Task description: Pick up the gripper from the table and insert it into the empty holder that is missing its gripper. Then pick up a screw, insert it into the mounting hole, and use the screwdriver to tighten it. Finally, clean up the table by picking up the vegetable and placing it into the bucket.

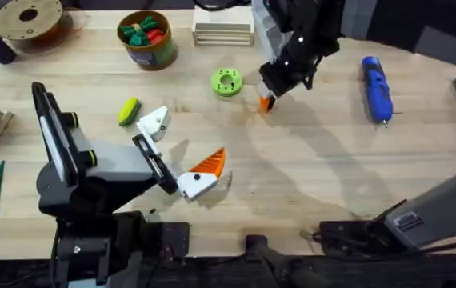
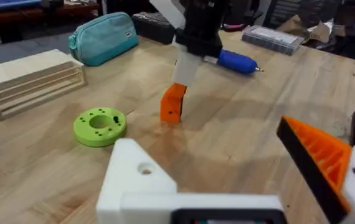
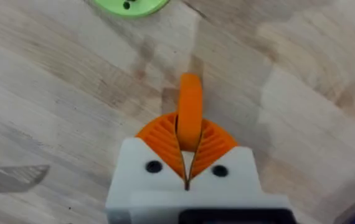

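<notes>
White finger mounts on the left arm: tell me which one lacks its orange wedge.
The white plastic mount nearest the yellow-green toy vegetable; the other mount carries an orange wedge.

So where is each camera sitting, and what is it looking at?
Overhead: above the arms' bases, looking down at the wooden table; both arms show.
Left wrist: on the left arm, facing the small orange plastic wedge; its white mounts show.
Right wrist: looks straight down; the right gripper pinches that wedge.
Shared: the flat green ring disc appears in all three.
</notes>
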